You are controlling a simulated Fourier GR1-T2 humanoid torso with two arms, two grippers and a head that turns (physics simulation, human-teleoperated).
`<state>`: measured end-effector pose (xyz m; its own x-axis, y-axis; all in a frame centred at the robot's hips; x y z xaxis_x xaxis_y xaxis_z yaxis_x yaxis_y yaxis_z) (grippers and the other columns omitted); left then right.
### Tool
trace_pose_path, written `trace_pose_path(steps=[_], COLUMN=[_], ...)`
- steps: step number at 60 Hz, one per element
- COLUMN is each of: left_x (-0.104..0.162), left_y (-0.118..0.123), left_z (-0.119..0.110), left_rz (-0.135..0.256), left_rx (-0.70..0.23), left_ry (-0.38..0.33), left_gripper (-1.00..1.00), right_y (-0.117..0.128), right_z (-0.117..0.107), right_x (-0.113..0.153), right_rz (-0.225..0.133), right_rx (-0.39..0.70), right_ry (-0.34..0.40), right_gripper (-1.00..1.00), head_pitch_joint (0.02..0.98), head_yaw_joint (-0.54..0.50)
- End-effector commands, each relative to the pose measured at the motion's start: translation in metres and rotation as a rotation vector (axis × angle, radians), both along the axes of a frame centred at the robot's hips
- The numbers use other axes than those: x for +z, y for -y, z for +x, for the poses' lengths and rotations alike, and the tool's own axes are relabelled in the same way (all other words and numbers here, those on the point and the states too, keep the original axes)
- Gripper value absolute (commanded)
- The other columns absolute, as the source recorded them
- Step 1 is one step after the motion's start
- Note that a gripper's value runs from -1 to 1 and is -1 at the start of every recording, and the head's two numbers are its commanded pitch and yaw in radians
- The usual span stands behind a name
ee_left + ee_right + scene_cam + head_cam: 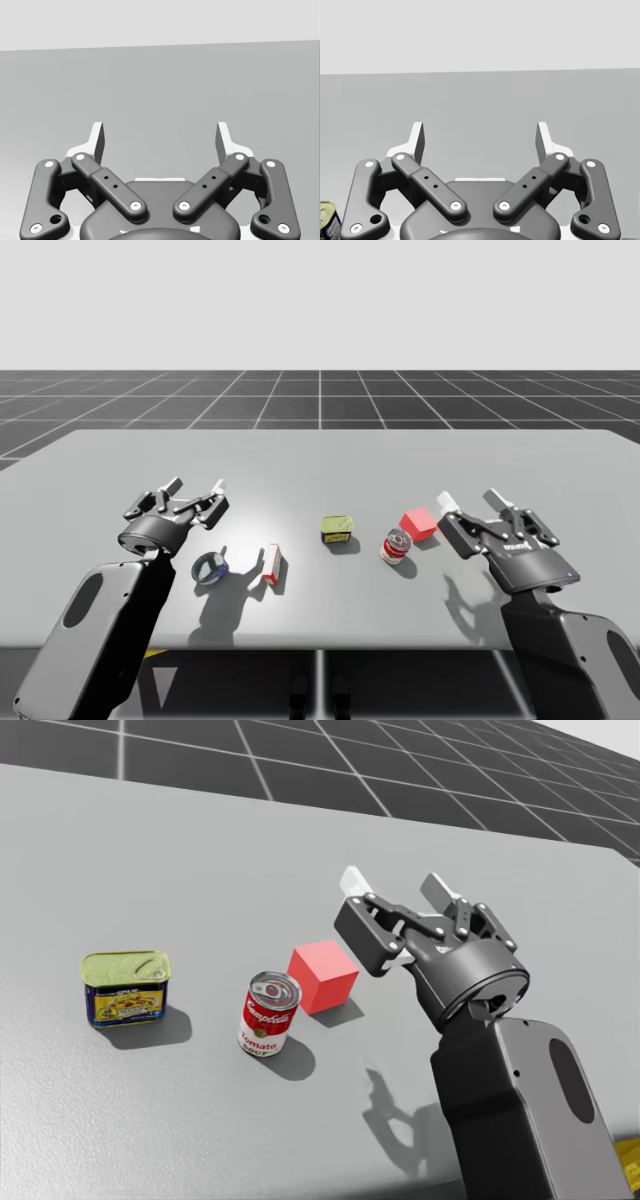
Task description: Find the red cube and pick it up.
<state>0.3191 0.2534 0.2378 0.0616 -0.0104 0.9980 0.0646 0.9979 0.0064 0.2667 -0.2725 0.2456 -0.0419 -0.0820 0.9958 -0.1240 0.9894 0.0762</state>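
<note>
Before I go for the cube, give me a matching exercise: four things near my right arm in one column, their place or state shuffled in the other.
Things:
1. red cube
2. red and white round can
3. yellow-green rectangular tin
4. right gripper

Places or states:
A. upright, between the cube and the tin
B. open, holding nothing
C. nearest the right gripper, untouched
D. farthest of the three from the right gripper

Pairs: 1-C; 2-A; 3-D; 4-B

My arms [120, 635] are chunky and dark grey — each has an oval dent [569, 1080]. My left gripper [160, 140] and right gripper [480, 140] have black bars [107, 182], silver screws [135, 205] and white fingertips [354, 880].
</note>
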Motion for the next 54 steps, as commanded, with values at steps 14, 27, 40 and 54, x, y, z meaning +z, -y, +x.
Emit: trace_pose_path(steps=[14,27,40,54], left_x=[-0.003,-0.004,-0.004,-0.004], left_y=[0.003,0.003,0.004,0.005], left_z=[0.000,0.000,0.000,0.000], left_rz=[0.014,0.019,0.020,0.022], left_rx=[-0.002,-0.003,-0.001,-0.003], left_ry=[-0.006,-0.006,-0.004,-0.003], left_gripper=[-1.00,-1.00,-1.00,-1.00], right_y=[0.031,0.033,0.026,0.022], right_z=[-0.024,-0.024,-0.011,0.003], right_x=[-0.059,-0.088,-0.111,-0.122], right_rz=[-0.003,0.007,-0.046,-0.082], right_rx=[0.097,0.120,0.123,0.110], right_ry=[-0.088,-0.109,-0.159,-0.225], right_gripper=[-1.00,-1.00,-1.00,-1.00], head_pitch_joint=[0.773,0.777,0.780,0.782], head_yaw_joint=[-0.40,-0.40,-0.40,-0.40])
